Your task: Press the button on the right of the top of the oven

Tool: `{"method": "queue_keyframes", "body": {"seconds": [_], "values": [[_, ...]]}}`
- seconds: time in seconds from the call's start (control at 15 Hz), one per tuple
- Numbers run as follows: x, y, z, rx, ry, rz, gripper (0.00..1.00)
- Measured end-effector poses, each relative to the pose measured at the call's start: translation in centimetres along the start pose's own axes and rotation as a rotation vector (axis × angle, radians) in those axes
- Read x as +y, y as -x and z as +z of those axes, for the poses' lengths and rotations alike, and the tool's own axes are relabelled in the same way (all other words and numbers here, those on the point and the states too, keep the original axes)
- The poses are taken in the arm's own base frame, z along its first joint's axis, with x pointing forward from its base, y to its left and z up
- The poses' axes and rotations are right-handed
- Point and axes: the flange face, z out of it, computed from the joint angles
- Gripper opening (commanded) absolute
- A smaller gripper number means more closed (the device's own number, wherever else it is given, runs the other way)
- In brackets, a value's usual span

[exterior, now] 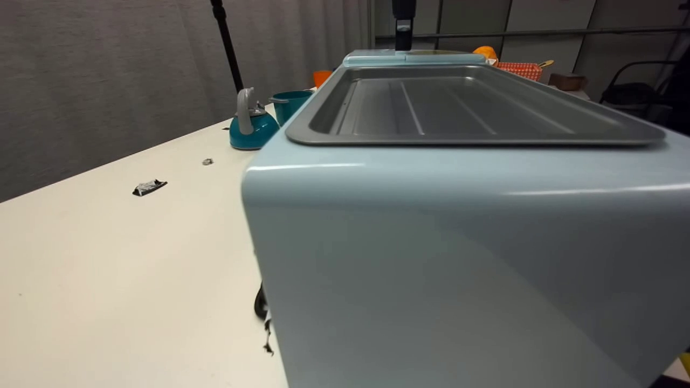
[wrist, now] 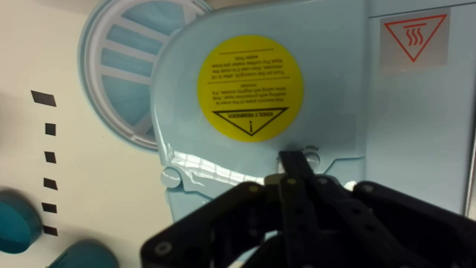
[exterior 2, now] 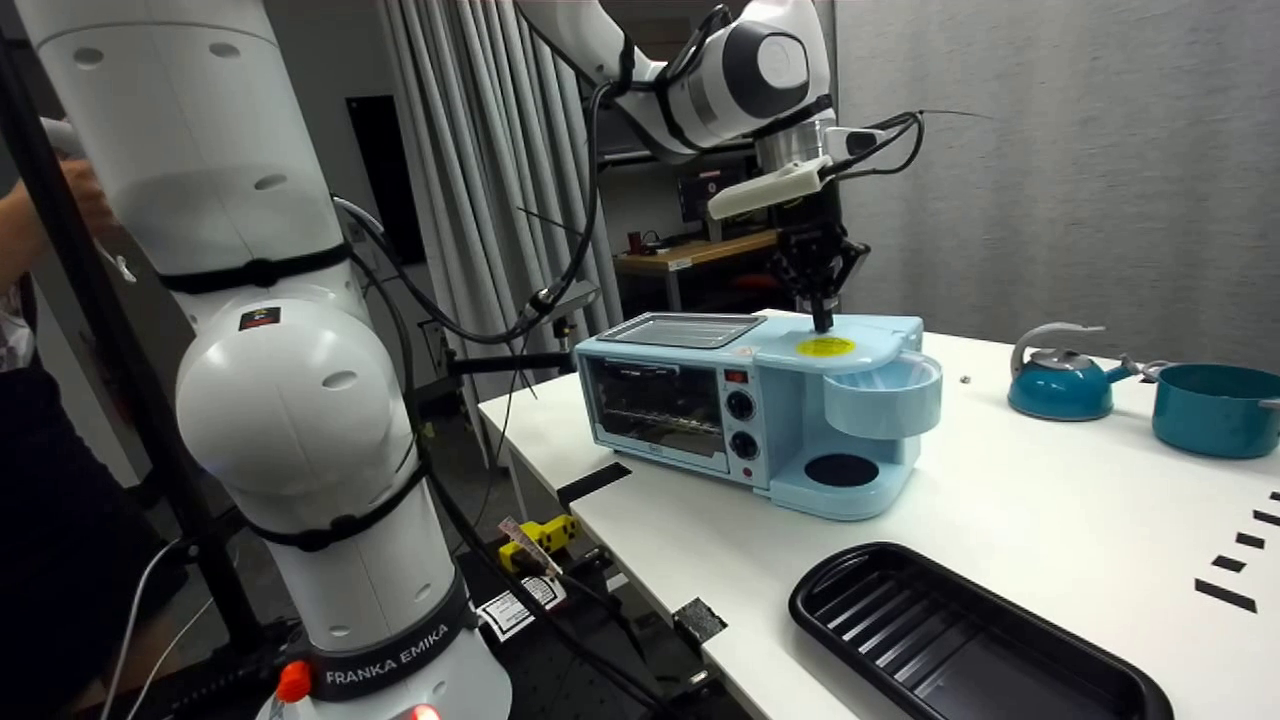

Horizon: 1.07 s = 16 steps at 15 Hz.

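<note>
Fingers [exterior 2: 822, 318] are pressed together over the right-hand section of the oven [exterior 2: 768, 420] in an exterior view; contact cannot be confirmed. Caution: misalignment may cause a missed press, since a round fitting [wrist: 313, 160], probably the button, sits just right of them in the wrist view. White tabletop [exterior 2: 1040, 490] carries, left to right: oven, black tray [exterior 2: 985, 655], kettle [exterior 2: 1060, 390], pot [exterior 2: 1215, 410]. Grey curtain [exterior 2: 1050, 200] hangs behind.

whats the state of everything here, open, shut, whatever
robot's hand: shut
oven door: shut
round button: partly hidden, pressed or not unclear
red switch: on or off unclear
round basket: partly swung out
kettle: lid on, handle up
pot: upright, uncovered
black pan: right side up
</note>
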Motion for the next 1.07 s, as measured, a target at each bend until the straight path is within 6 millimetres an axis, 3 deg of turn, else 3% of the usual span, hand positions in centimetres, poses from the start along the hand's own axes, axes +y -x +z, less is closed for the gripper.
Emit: {"method": "queue_keyframes", "body": {"seconds": [0.2, 0.27, 0.53, 0.73, 0.87, 1.07], "values": [[0.0, 0.2, -0.3, -0.006, 0.001, 0.0, 0.0], [0.0, 0.9, -1.2, -0.017, 0.004, 0.002, 0.0], [-0.3, 5.0, -7.4, -0.014, 0.027, 0.005, 0.0], [-0.4, 7.0, -10.9, 0.037, 0.043, 0.013, 0.0], [-0.3, 7.4, -12.3, 0.097, 0.055, 0.025, 0.0], [-0.1, 7.2, -12.6, 0.196, 0.077, 0.053, 0.0]]}}
